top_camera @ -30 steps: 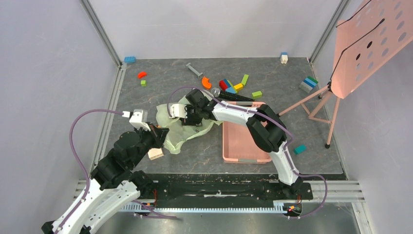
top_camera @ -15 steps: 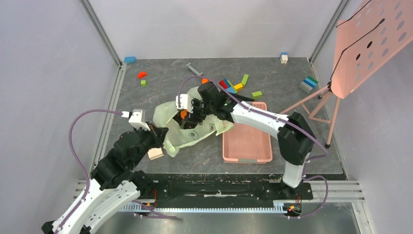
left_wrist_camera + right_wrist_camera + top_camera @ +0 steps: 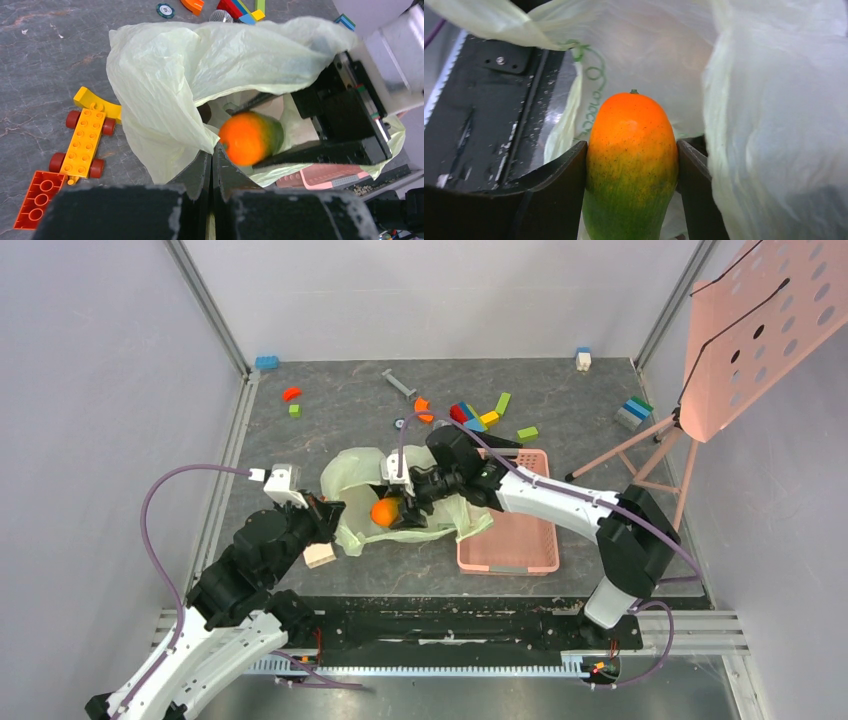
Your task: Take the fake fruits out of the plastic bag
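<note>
So the right tool [image 3: 390,512] has hold of the orange-to-green plastic mango [image 3: 382,511]. Its jaws are roughly half open, with a black finger [image 3: 559,185] pressed against each side of the fruit. In the right wrist view the mango stands upright between them, orange end and little stem up, green end down.

It's right at the mouth of the pale green crinkly plastic bag [image 3: 350,472], on the bag's near-left side, with bag film behind it and to its right.

The left tool [image 3: 212,165] is closed all the way and pinching the near-left edge of the plastic bag, with the film running straight down into its fingertips. The mango is just right of that tip. I honestly can't tell if they touch.

The bag itself is slumped in the middle of the dark grey marbled desk [image 3: 330,420] and partly under the right tool's wrist.

A pink perforated plastic basket [image 3: 505,540] sits just right of the bag, whose right edge reaches the basket's left rim. A bunch of coloured toy building blocks [image 3: 478,416] is scattered on the far side. A yellow brick car with red wheels [image 3: 86,140] and a red brick [image 3: 37,197] lie left of the bag, and a beige block [image 3: 320,555] lies just near of the left tool.
</note>
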Available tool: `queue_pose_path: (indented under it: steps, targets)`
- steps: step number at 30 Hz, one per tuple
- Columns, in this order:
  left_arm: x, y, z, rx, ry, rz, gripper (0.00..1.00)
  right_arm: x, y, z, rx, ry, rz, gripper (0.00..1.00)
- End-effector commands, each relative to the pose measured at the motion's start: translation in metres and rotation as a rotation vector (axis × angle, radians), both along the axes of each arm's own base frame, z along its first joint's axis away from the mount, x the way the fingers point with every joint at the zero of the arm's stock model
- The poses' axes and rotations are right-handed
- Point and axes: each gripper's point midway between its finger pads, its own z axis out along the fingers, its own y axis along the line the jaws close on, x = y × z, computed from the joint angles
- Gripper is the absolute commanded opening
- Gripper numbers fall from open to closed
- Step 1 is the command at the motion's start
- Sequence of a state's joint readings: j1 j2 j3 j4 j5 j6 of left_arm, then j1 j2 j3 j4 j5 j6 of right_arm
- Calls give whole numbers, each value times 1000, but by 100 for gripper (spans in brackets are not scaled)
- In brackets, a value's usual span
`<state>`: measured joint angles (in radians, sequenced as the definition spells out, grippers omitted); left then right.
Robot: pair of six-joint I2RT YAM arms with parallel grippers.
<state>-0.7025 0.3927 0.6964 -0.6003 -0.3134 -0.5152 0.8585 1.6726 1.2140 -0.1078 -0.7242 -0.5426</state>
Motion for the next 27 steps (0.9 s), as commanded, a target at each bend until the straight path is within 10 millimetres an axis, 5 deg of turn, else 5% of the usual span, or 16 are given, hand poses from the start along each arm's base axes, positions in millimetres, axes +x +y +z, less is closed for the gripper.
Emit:
queue_pose_path:
  steps: [1, 8, 18, 23, 27]
  targets:
    - [2, 2, 1, -37, 10, 35, 3, -32, 1, 8, 64, 11, 130, 29]
    - [2, 0, 0, -41, 14, 29, 3, -24, 8, -48, -93, -72, 15, 31]
    - [0, 1, 4, -52, 2, 23, 2, 31, 11, -78, -153, -112, -337, 32]
    - [-1, 2, 5, -52, -4, 27, 2, 25, 0, -99, -213, -99, -330, 32]
    - [-1, 3, 5, -50, -5, 31, 2, -3, -5, -103, -225, -53, -199, 30]
